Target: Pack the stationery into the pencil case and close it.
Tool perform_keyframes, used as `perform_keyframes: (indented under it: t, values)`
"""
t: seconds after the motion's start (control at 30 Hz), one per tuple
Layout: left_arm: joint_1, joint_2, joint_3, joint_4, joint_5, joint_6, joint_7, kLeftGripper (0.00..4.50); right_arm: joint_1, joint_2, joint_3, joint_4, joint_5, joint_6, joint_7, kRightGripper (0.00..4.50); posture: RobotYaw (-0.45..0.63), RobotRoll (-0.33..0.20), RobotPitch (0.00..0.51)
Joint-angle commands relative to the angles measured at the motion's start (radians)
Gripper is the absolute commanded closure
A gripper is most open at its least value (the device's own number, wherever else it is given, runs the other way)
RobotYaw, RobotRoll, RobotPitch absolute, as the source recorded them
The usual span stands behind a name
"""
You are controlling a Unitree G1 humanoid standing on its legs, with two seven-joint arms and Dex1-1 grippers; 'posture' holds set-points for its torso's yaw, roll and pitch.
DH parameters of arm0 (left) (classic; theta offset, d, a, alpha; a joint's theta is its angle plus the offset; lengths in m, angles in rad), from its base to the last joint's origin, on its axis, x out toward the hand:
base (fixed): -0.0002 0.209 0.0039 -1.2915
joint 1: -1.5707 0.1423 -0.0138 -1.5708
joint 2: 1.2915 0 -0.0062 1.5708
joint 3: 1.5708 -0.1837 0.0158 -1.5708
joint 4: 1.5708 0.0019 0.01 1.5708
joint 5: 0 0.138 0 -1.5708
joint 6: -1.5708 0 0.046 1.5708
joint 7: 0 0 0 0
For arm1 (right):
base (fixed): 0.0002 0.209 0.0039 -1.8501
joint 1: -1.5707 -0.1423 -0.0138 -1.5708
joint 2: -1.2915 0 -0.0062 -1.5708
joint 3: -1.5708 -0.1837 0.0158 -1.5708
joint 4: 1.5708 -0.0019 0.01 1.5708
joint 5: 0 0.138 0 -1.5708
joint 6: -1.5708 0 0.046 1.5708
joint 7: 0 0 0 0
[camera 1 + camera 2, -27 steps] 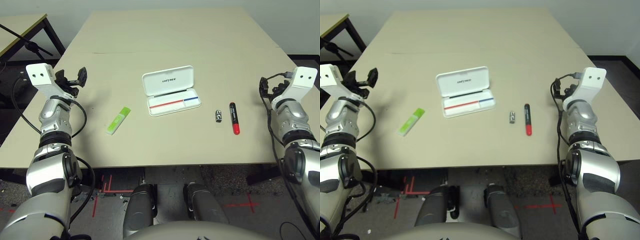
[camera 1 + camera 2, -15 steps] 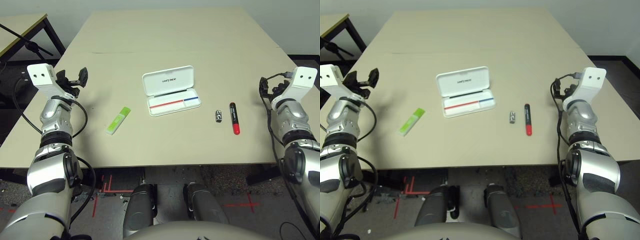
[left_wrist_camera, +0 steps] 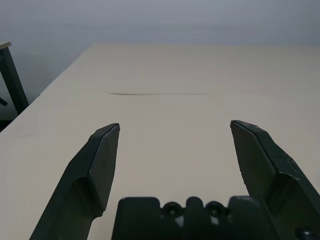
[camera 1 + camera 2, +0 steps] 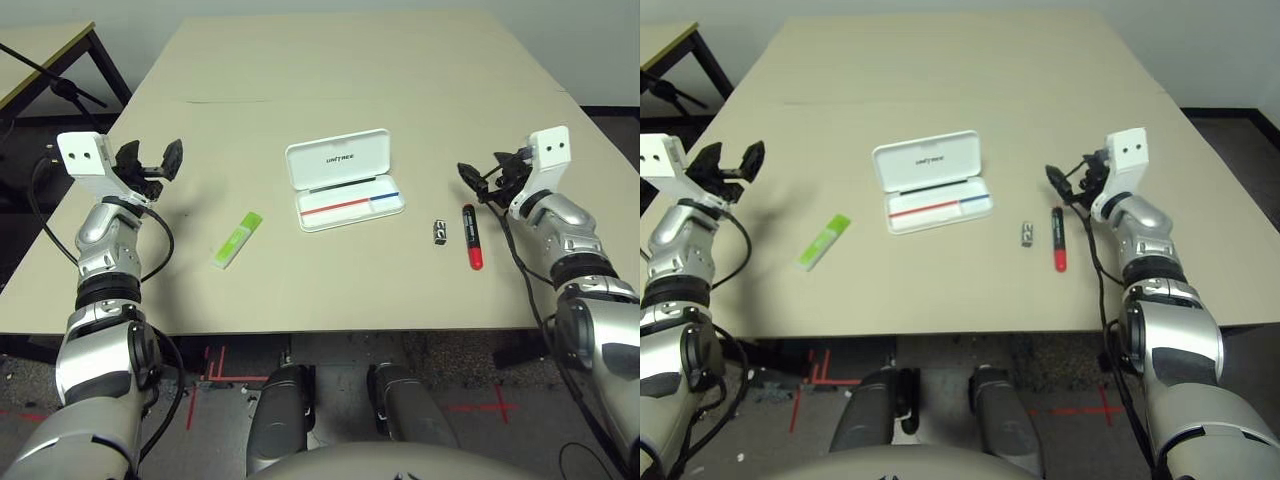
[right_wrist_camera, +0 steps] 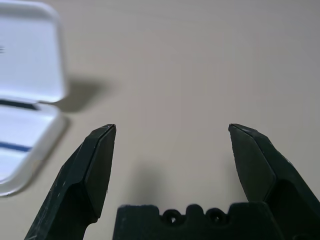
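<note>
The white pencil case (image 4: 343, 180) lies open at the table's middle, its lid printed UNITREE laid back, a red and blue stripe inside; its corner also appears in the right wrist view (image 5: 25, 100). A lime-green and white flat stick (image 4: 236, 241) lies left of it. To the right lie a tiny black-and-silver piece (image 4: 438, 232) and a black marker with red cap (image 4: 469, 236). My right gripper (image 4: 484, 174) hovers open just beyond the marker's black end, empty. At the table's left edge my left gripper (image 4: 150, 162) is open and empty, well left of the stick.
The beige table (image 4: 350, 80) stretches far back beyond the case. A second table (image 4: 40, 55) with black legs stands beyond the left edge. Black cables hang from both wrists.
My right arm has swung in from the table's right edge toward the marker, its gripper now pointing left beyond the black end. The left gripper has shifted slightly. The objects have not moved.
</note>
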Motion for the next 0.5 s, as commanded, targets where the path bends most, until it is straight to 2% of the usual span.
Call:
perform_keyframes:
  t: [0.03,0.33,0.5]
  values:
    - [0.043,0.006,-0.021,-0.100,-0.026,0.077,-0.055,0.04,0.003,-0.009,0.046,-0.038,-0.017,0.026,0.107,0.00,0.01,0.000,0.111]
    - [0.170,0.016,-0.141,-0.442,-0.063,0.292,-0.221,0.04,0.043,-0.036,0.111,-0.148,0.002,0.091,0.349,0.00,0.03,0.000,0.094]
    - [0.232,0.021,-0.248,-0.635,-0.068,0.411,-0.296,0.04,0.096,-0.104,0.114,-0.266,0.024,0.148,0.459,0.00,0.02,0.000,0.090]
